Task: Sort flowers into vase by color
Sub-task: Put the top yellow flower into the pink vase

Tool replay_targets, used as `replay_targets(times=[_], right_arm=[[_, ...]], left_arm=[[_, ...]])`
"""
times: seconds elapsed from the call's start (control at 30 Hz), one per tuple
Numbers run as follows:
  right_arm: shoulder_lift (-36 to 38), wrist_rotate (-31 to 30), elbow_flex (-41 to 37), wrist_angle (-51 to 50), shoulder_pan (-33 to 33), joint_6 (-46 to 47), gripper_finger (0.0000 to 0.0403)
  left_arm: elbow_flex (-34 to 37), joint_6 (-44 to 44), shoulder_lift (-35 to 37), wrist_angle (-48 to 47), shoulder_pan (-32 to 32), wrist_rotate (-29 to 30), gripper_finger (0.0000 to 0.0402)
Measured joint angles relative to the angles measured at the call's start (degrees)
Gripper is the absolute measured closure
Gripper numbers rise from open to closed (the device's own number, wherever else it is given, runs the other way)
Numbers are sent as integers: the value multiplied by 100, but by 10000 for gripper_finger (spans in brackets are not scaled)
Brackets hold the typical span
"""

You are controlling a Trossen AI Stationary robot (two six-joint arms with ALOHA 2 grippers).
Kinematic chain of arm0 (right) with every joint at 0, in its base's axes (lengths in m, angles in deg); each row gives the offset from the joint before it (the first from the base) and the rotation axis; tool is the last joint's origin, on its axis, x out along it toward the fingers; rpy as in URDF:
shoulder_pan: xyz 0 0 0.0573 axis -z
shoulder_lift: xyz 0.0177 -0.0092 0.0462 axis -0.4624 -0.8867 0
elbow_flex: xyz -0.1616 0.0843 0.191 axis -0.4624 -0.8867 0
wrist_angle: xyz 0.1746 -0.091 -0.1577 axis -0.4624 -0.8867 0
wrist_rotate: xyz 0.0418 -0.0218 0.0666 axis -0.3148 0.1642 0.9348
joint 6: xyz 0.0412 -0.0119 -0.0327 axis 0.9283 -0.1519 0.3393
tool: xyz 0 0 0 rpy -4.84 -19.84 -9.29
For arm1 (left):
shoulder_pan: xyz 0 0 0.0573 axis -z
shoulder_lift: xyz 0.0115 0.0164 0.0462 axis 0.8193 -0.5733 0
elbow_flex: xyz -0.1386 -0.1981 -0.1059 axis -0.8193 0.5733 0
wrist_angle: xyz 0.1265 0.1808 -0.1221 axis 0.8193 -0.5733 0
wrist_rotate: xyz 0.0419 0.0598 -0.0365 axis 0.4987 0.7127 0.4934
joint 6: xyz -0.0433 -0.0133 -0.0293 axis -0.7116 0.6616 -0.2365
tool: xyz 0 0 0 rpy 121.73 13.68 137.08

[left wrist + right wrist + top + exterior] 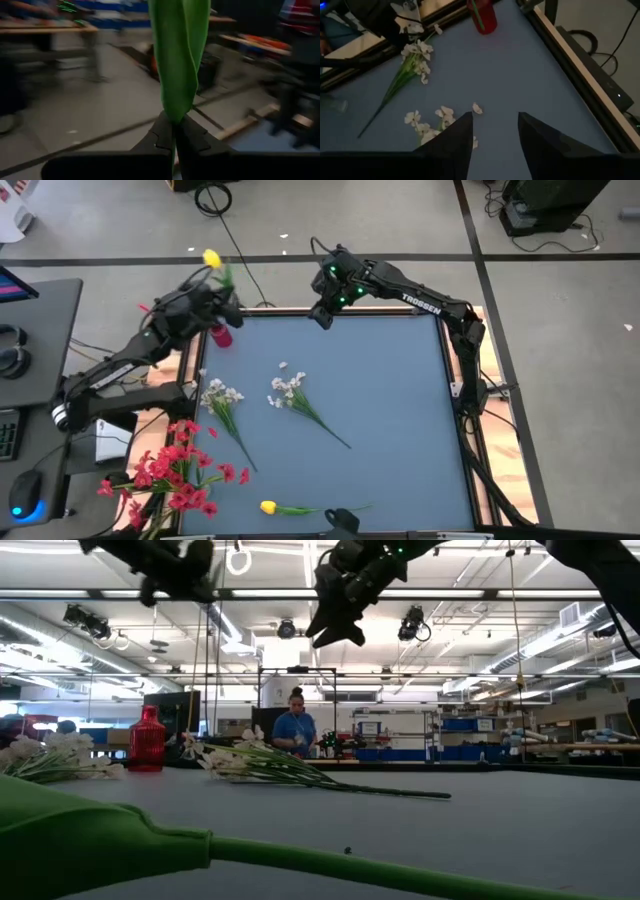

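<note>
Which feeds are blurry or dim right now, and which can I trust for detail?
Left wrist view: background smeared, only the green leaf in the left hand is clear. Right wrist view: dim, with the right hand in silhouette. Low view: the near stem is a soft blur. High view: evenly lit, with the vase readable.

Two yellow tulips [211, 258] [268, 507], two white sprays [221, 394] [289, 388], one heap of red sprays [172, 473], one red vase [220, 333], two robot arms [120, 370] [440, 315]
</note>
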Motion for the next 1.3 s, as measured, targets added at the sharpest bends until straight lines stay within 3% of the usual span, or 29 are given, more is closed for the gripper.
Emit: replay_targets(times=[0.33,1.07,1.3], right_arm=[[4,-2,0,118,7,-72,239],[15,-20,0,192,9,-157,239],[15,-121,0,186,9,-155,239]], left_arm=[[0,137,895,-1187,-403,1393,395],[-2,-39,735,-1764,-1325,1391,394],[-2,-710,305,-1901,-1321,1371,385]])
